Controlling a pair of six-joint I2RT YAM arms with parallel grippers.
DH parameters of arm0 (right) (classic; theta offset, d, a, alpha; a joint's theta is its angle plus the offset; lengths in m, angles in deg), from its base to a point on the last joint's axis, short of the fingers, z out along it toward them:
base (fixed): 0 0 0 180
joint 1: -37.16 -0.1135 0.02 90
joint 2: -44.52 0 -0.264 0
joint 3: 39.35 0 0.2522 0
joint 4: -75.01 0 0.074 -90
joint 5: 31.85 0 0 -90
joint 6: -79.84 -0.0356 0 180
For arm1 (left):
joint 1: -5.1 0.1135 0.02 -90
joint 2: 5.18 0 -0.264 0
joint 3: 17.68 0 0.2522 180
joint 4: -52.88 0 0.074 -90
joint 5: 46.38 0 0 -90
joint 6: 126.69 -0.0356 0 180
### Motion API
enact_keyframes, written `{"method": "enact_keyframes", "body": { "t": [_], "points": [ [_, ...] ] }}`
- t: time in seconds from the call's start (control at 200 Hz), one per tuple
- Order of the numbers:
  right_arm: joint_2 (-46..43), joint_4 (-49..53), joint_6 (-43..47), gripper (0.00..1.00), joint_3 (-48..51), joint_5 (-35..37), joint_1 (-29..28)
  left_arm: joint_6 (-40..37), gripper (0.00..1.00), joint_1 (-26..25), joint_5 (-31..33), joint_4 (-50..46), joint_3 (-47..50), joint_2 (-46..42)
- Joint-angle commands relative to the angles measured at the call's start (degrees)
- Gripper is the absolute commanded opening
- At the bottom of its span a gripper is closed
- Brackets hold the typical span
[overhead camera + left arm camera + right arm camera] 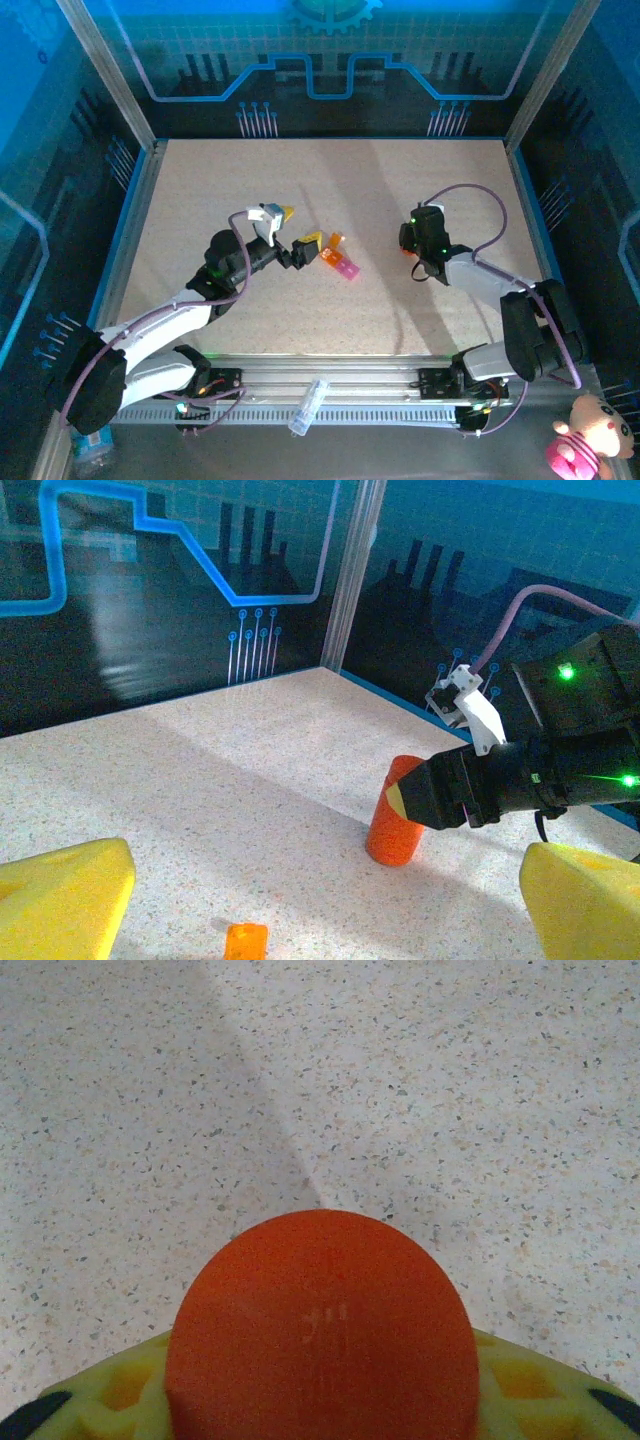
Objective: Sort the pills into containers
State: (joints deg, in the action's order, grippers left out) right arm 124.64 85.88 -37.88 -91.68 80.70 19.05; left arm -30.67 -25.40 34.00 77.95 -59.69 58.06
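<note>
The containers (340, 258), a short orange and pink strip, lie near the middle of the table. My left gripper (300, 228) stands open just left of them, its yellow fingers wide apart. In the left wrist view an orange compartment (245, 943) lies between those fingers (60, 895). At the right, an orange bottle (395, 825) stands upright on the table with my right gripper (410, 250) opening around it. The right wrist view looks down on the bottle's round cap (320, 1330), with yellow pads (120, 1390) on both sides. No pills are in view.
A raised blue rim (135, 190) and dark blue printed walls bound the speckled table. A clear plastic tube (308, 405) lies on the front rail between the arm bases. A pink plush toy (590, 435) sits outside at the bottom right.
</note>
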Motion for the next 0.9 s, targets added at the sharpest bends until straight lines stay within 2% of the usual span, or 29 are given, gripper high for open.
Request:
{"method": "enact_keyframes", "body": {
  "t": [0.0, 0.085, 0.19, 0.395, 0.555, 0.67, 0.775, 0.896],
  "points": [
    [0.5, -2.3, -0.6, 0.57, 0.5, 1.0, -0.5, -0.6, 0.99, 0.4, 0.8, -0.8, -1.8, -1.3],
    [-0.3, -0.5, 0.1, 0.72, -0.5, -2.8, 0.5, -0.2, 0.99, 0.4, 0.8, -0.9, -2.0, -1.2],
    [-4.1, 3.4, 1.5, 0.80, -2.7, -6.9, 1.1, 0.6, 0.99, 0.4, 1.6, -3.2, -3.1, -1.2],
    [-15.1, 14.2, 2.7, 0.83, -7.8, -15.5, 1.7, 1.8, 0.99, 0.5, 3.8, -7.1, -5.2, -0.5],
    [-18.0, 20.7, 4.4, 0.83, -11.1, -24.0, 0.0, 4.5, 0.99, 0.8, 6.5, -7.1, -6.0, 1.6],
    [-17.1, 23.1, 7.7, 0.83, -13.0, -25.3, -5.4, 6.3, 0.99, 1.1, 8.2, -8.7, -7.3, 3.1],
    [-13.5, 23.8, 11.0, 0.83, -14.1, -26.0, -10.7, 3.8, 0.99, 1.6, 5.6, -9.6, -8.6, 4.0],
    [-7.1, 22.6, 12.6, 0.84, -14.2, -27.6, -14.1, 0.9, 0.99, 2.0, 7.7, -15.7, -12.0, 5.8]
  ]
}}
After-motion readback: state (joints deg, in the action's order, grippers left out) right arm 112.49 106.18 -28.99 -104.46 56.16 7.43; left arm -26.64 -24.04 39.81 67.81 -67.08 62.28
